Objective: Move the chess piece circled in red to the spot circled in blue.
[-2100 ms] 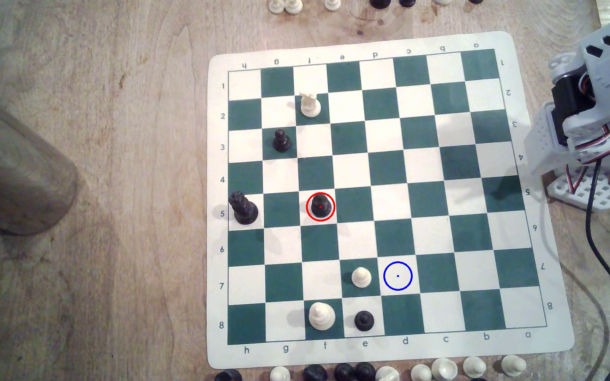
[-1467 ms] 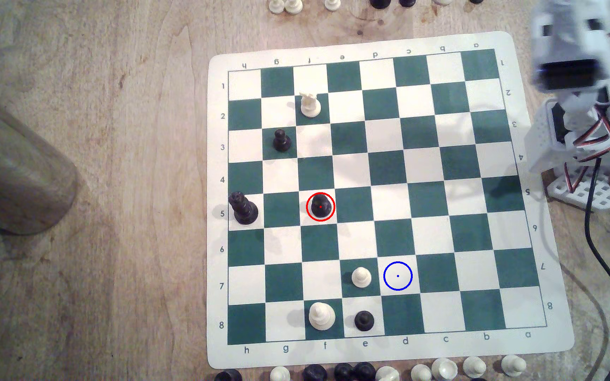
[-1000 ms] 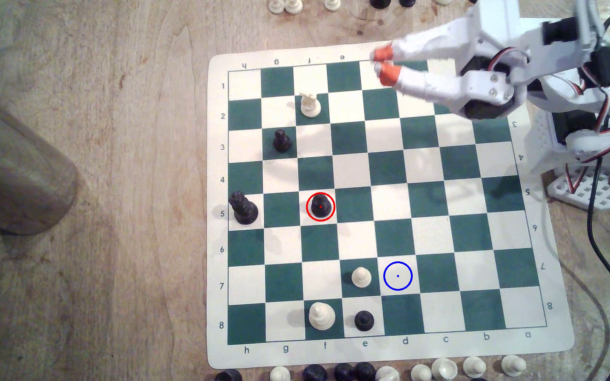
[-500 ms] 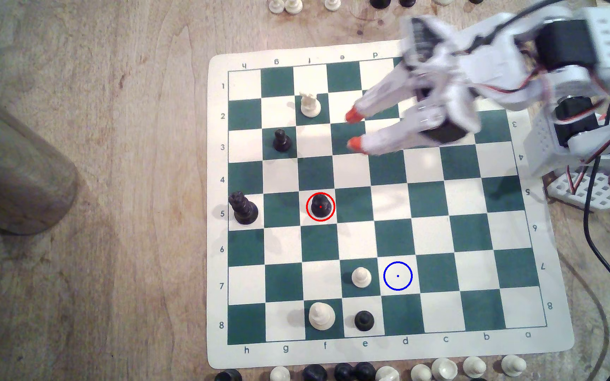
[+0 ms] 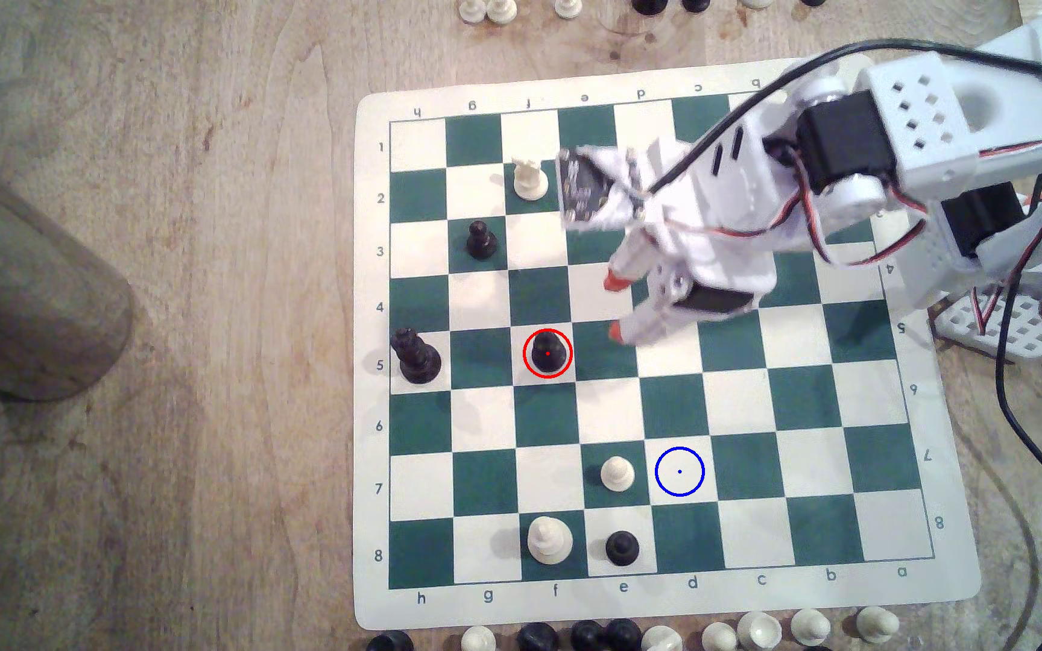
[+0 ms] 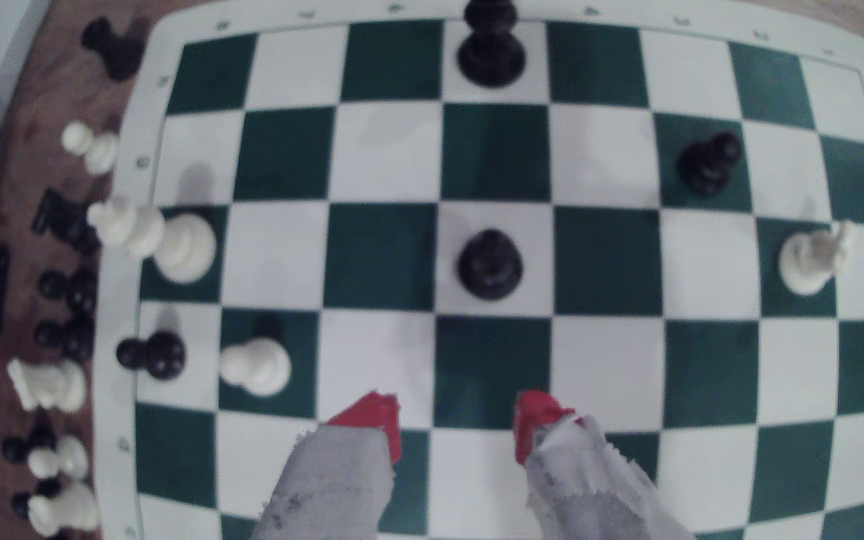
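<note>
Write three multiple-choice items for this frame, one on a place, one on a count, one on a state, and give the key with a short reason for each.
1. The white pawn stands where relative to the blue-ringed spot in the exterior view?
A. On the square next to it, on the exterior view's left
B. Inside the ring
C. At the far corner of the chessboard

2. How many white pieces stand on board squares?
A. One
B. Three
C. Six

3. What is the gripper doing?
A. Shut on the red-circled black piece
B. Open, holding nothing
C. Shut on a white piece

Key: 1 A, the pawn sits on the adjacent green square. 2 B, three white pieces show on squares. 3 B, the red fingertips stand apart, short of the piece.
</note>
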Motion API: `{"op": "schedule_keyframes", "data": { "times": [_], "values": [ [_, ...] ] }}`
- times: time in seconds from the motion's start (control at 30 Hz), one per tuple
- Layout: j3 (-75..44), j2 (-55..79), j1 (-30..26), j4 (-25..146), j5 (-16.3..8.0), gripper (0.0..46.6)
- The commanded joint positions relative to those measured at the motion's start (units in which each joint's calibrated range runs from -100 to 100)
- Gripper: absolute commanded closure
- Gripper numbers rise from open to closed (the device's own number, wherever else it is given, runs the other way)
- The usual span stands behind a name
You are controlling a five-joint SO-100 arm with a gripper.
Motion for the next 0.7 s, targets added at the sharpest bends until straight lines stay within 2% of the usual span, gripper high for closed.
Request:
{"op": "schedule_keyframes", "data": {
  "times": [0.0,0.2,0.4,0.67],
  "values": [
    [-5.0,3.5,-0.5,-1.6,0.1,34.4],
    [-13.1,14.8,-0.3,1.8,0.0,34.7],
    [-14.9,16.1,-0.3,0.1,-0.3,32.4],
    [-20.5,24.2,0.4,0.1,-0.6,33.0]
  ]
}}
